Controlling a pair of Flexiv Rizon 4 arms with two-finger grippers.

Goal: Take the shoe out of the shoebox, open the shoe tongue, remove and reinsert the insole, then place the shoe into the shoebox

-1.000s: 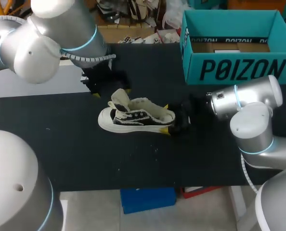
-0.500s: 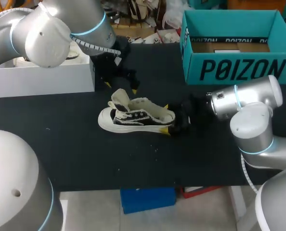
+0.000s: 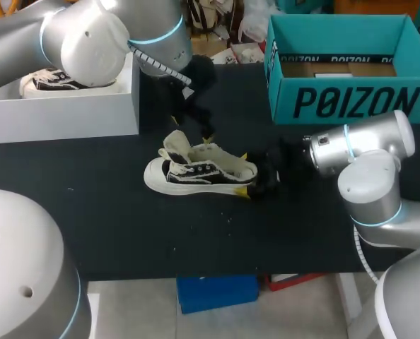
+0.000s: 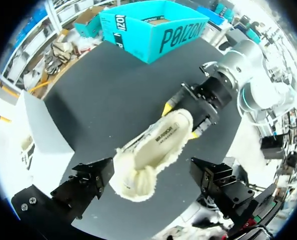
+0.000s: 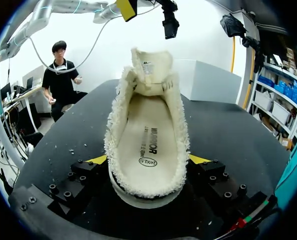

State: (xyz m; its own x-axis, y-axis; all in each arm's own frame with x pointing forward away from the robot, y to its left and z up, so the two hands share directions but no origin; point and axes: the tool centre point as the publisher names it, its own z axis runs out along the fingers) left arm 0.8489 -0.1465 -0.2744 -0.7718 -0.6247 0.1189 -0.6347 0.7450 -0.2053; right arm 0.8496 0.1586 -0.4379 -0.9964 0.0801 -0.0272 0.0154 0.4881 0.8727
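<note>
Head view first: left gripper open above the shoe mouth, right gripper clamped on the heel

Head view. The shoe (image 3: 199, 169) lies on its sole on the black table (image 3: 125, 226), well apart from the teal shoebox (image 3: 348, 70). Its long axis runs across the table, toe toward my left side and heel toward my right. The right gripper (image 3: 249, 173) is at the heel with one yellow tip on each side of it. I judge it closed on the shoe. The left gripper (image 3: 192, 131) hangs just above the tongue (image 3: 176, 147) and the opening, spread wide and holding nothing. It is the arm free to work the opening. A white box (image 3: 61, 106) sits at the far left.

Left wrist view. This view looks straight down on the shoe (image 4: 153, 157). The raised tongue (image 4: 133, 180) is between the fingers of the left gripper (image 4: 152, 174), and neither finger touches it. The shoe's length points ahead to the right gripper (image 4: 181, 120), which pinches the far end.

Right wrist view. The heel sits between the tips of the right gripper (image 5: 148, 160), touched from both sides. The insole (image 5: 146, 145) lies flat inside the shoe (image 5: 148, 100), not yet lifted. The tongue (image 5: 151, 67) stands upright at the far end. The left gripper (image 5: 148, 15) is above it, apart.

Judgement: the coming reach is down into the mouth, along the shoe's length.
</note>
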